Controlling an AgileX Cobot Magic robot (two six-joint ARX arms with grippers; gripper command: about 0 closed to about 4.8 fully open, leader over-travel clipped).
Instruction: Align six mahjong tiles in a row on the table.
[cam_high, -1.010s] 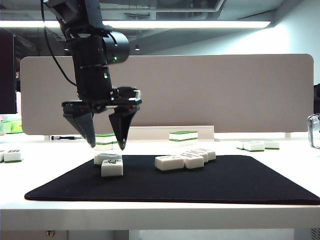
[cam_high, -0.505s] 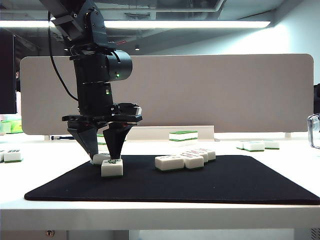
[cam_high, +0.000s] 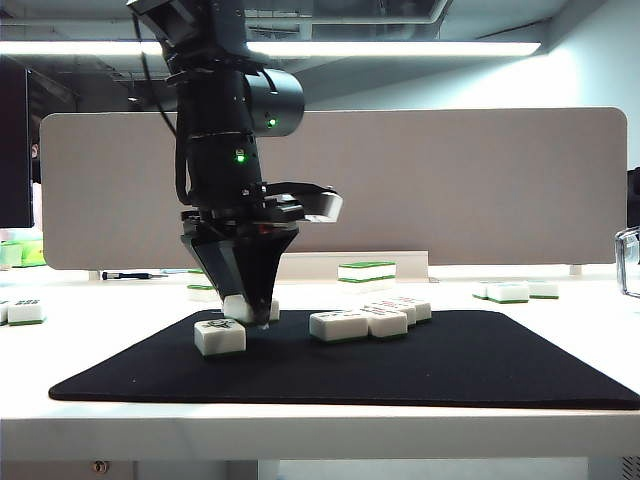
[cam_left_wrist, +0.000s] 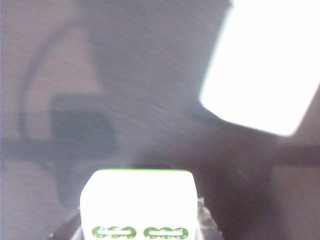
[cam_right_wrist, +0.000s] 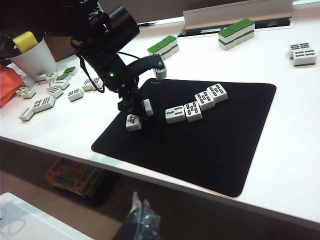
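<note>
Black cloth mat (cam_high: 420, 365) on the bench (cam_high: 300, 420) carries the tiles: the left gripper (cam_high: 252, 318) clamps one tile (cam_high: 240, 308) beside a loose tile (cam_high: 220, 337), four more (cam_high: 372, 316) nearby. Right gripper (cam_right_wrist: 142, 220) closed and empty.

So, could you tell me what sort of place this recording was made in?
Probably an office or lab workbench: a white table backed by a grey divider panel, with strip ceiling lights overhead. The left gripper holds a mahjong tile over a black mat.

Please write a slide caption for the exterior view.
Left gripper grips one tile at the mat.
</note>
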